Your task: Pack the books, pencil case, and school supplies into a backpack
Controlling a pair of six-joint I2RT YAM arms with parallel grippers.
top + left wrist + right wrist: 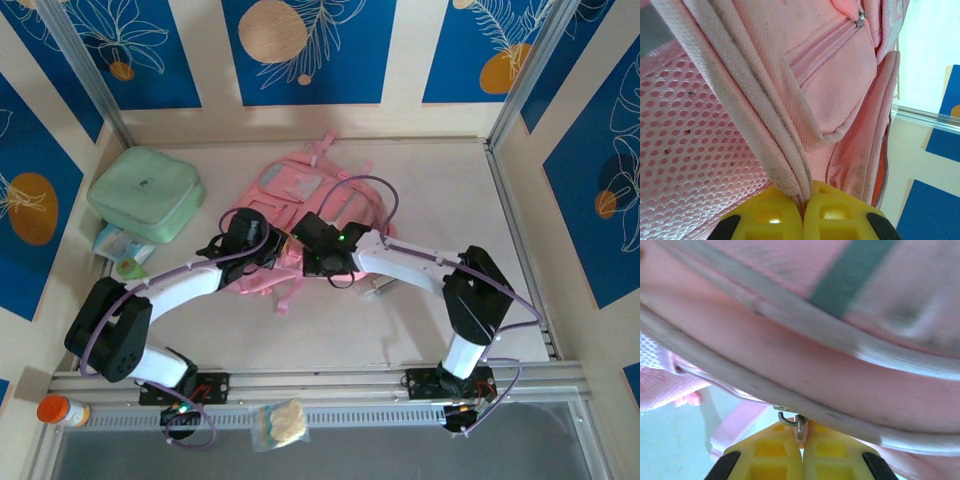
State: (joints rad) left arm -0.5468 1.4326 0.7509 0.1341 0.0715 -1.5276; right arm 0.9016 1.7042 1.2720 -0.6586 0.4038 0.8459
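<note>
The pink backpack point(300, 195) lies in the middle of the table, partly under both arms. My left gripper point(266, 250) point(804, 199) is at its near-left side, shut on a folded pink strap point(765, 125) beside the mesh panel point(690, 145). My right gripper point(308, 258) point(801, 434) is close beside it, shut on the metal zipper pull point(799, 424) under the backpack's edge point(790, 365). A flat white-and-blue item point(120, 243), possibly the pencil case, pokes out below the mint-green case. The books are out of view.
The mint-green zip case point(147, 193) sits at the back left. A small silvery item point(380, 288) lies right of the backpack. An orange-capped bottle point(62, 410) and a plastic bag point(280, 422) rest on the front rail. Walls enclose the table.
</note>
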